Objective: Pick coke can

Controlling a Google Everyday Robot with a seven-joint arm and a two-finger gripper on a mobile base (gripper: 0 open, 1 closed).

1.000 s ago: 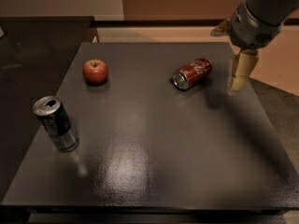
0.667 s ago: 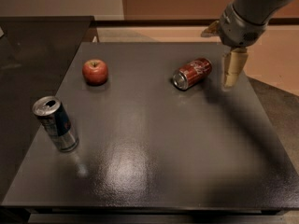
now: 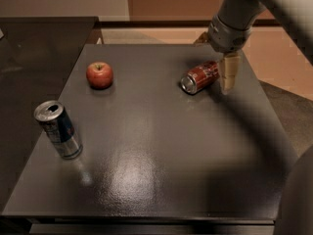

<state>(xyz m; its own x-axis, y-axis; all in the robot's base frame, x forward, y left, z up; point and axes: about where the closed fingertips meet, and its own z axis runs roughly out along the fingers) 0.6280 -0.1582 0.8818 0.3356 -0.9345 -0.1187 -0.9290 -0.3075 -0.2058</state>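
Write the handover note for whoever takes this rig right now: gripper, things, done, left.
Gripper: low over the far right part of the table, right beside the coke can's far end. Contact cannot be judged.
Coke can: lying on its side on the table, silver top facing front-left, not lifted.
Others: apple far left, blue-and-silver can standing at the left front.
Done: gripper is at the coke can.
Left: close on the coke can and lift it.
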